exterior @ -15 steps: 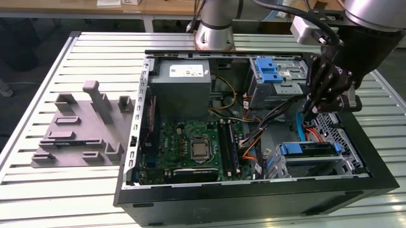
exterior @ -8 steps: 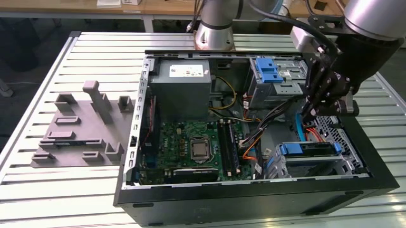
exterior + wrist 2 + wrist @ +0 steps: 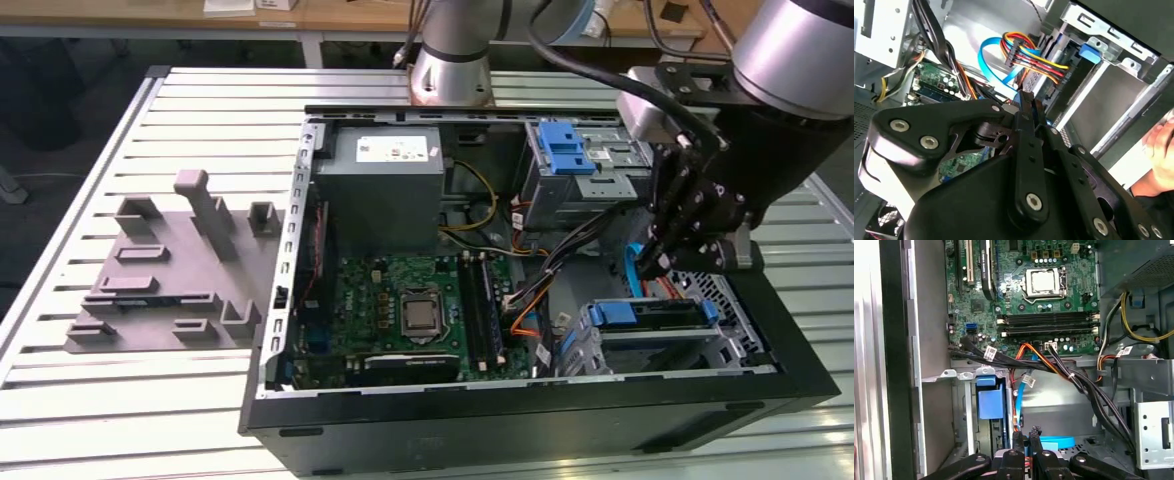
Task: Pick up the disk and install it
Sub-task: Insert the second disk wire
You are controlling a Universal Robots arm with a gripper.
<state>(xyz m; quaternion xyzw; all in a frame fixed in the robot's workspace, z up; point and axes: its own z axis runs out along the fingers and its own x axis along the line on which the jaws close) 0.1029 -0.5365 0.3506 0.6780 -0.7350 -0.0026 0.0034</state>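
- The disk (image 3: pixel 650 316) stands on edge in the lower drive bay of the open computer case (image 3: pixel 534 425), blue carrier rails along its edges, just below the gripper (image 3: pixel 659 266) in the exterior view.
- Nothing is holding the disk; it sits apart from the fingertips, with a blue tab at its end nearer the motherboard.
- The gripper is down inside the case, and in both wrist views the fingers (image 3: pixel 1019 436) are pinched together on a blue flat cable.
- In the second wrist view the closed tips (image 3: pixel 1026 102) hold the blue flat cable (image 3: pixel 988 62) and point at a bundle of red, yellow and orange wires with a black plug (image 3: pixel 1013 52) just beyond them.
- In the first wrist view a blue plastic tab (image 3: pixel 990 402) stands in a metal bay just beside the fingertips, with black cables (image 3: pixel 1074 380) crossing beyond it.
- Farther out from the tips lies the green motherboard (image 3: pixel 1024 305), its processor socket (image 3: pixel 1043 281) and memory slots (image 3: pixel 1046 324) in plain sight.
- Behind the gripper in the exterior view sits the upper metal drive cage (image 3: pixel 587 185) with a blue latch (image 3: pixel 566 150) on top.
- Past that cage, well away from the tool, the grey power supply box (image 3: pixel 387 175) fills the case's far corner.
- Outside the case, well apart from the gripper, a grey fixture block (image 3: pixel 174 270) rests on the slatted table (image 3: pixel 120 400).
- A person's hand (image 3: pixel 1160 145) shows at the edge of the second wrist view.
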